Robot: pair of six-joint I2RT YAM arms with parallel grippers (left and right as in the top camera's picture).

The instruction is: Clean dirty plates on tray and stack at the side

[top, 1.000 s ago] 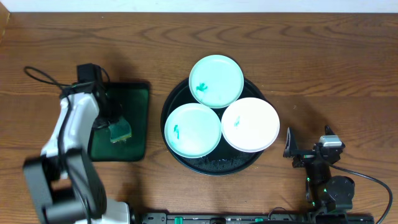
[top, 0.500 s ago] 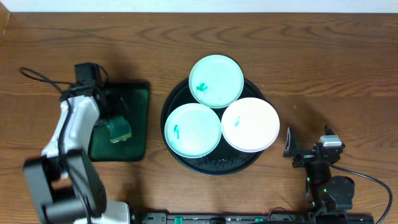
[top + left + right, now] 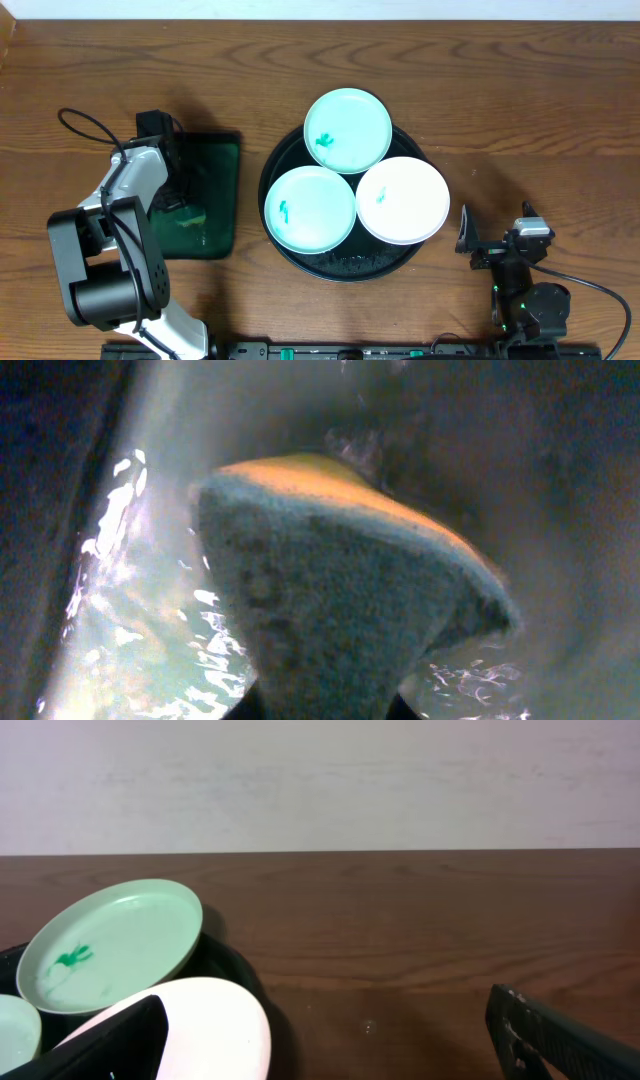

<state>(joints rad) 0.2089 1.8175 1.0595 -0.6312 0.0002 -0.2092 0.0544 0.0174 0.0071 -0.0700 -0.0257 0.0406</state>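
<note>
Three plates lie on the round black tray (image 3: 345, 268): a far mint plate (image 3: 350, 128) with a teal smudge, a near mint plate (image 3: 312, 210) with a smudge, and a white plate (image 3: 405, 200) with a tiny mark. My left gripper (image 3: 185, 205) is off to the left, down over the dark-green tray, shut on a yellow-and-green sponge (image 3: 340, 590) pressed against the wet surface. My right gripper (image 3: 495, 245) is open and empty right of the black tray. In its wrist view (image 3: 330, 1060) the white plate (image 3: 220, 1020) and far mint plate (image 3: 115, 945) show.
The rectangular dark-green tray (image 3: 215, 160) lies left of the black tray, wet and glistening (image 3: 120, 610). A black cable (image 3: 85, 125) loops by the left arm. Bare wooden table (image 3: 520, 110) extends to the right and far side.
My left arm has swung and lowered, bringing the sponge down onto the green tray, where it is now mostly hidden in the overhead view. The right arm and plates have not moved.
</note>
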